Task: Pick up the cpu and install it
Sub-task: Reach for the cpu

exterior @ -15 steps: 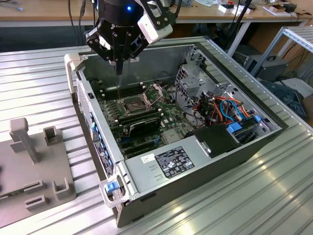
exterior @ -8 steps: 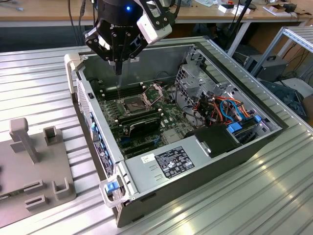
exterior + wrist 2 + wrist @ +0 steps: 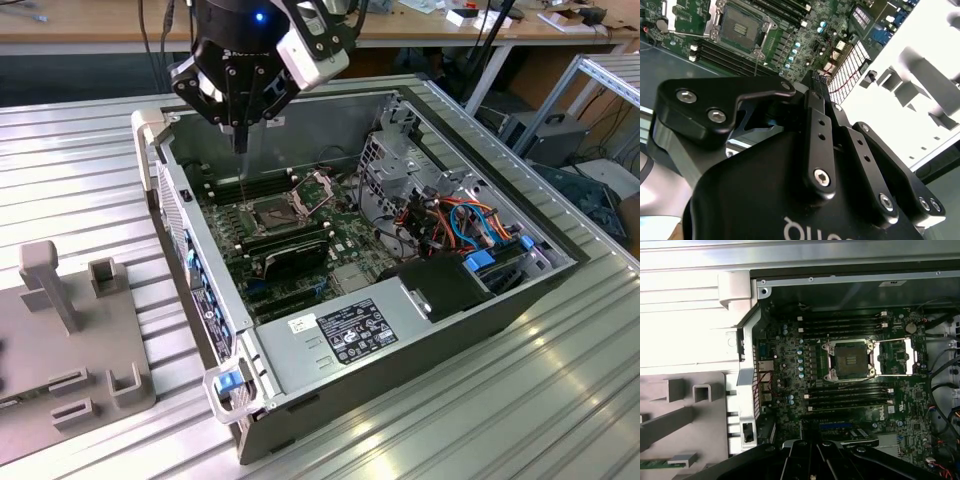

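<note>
- The claw (image 3: 240, 142) hangs over the open computer case (image 3: 200, 290) with its fingers pressed together, at 11 o'clock of the socket (image 3: 271, 212) in the exterior view.
- The socket looks dark, with its metal frame (image 3: 313, 189) hinged open.
- I cannot tell where the cpu lies.

The end effector (image 3: 240, 140) is black, the motherboard (image 3: 785, 371) green, the cables (image 3: 465, 212) orange and blue, the ribbed table (image 3: 70, 170) silver.

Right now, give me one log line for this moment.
hand: shut, above open case | socket: empty | frame: hinged open
</note>
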Controlling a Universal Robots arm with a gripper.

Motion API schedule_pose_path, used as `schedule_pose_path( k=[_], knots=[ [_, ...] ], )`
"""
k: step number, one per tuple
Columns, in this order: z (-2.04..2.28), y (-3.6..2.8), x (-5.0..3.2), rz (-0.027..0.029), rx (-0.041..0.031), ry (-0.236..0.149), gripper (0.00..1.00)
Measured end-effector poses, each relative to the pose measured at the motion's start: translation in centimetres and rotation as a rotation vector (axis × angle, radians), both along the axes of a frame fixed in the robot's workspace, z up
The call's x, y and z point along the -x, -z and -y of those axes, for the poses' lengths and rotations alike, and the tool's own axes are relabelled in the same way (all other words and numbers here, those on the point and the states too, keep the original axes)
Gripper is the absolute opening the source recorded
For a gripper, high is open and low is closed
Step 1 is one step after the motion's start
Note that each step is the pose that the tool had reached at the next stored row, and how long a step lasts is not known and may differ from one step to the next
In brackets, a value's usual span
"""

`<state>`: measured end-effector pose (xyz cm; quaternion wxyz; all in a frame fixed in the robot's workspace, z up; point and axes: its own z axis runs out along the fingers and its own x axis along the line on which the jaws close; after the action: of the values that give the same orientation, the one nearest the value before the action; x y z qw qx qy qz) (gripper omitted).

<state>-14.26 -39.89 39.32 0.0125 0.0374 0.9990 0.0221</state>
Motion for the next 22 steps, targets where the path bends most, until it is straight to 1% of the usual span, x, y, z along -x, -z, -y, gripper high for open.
schedule_pose_path(
  k=[7,22],
  knots=[
    [0.0,0.0,0.27,0.0,0.0,0.0,0.11],
    [0.0,0.0,1.2,0.0,0.0,0.0,0.11]
  ],
)
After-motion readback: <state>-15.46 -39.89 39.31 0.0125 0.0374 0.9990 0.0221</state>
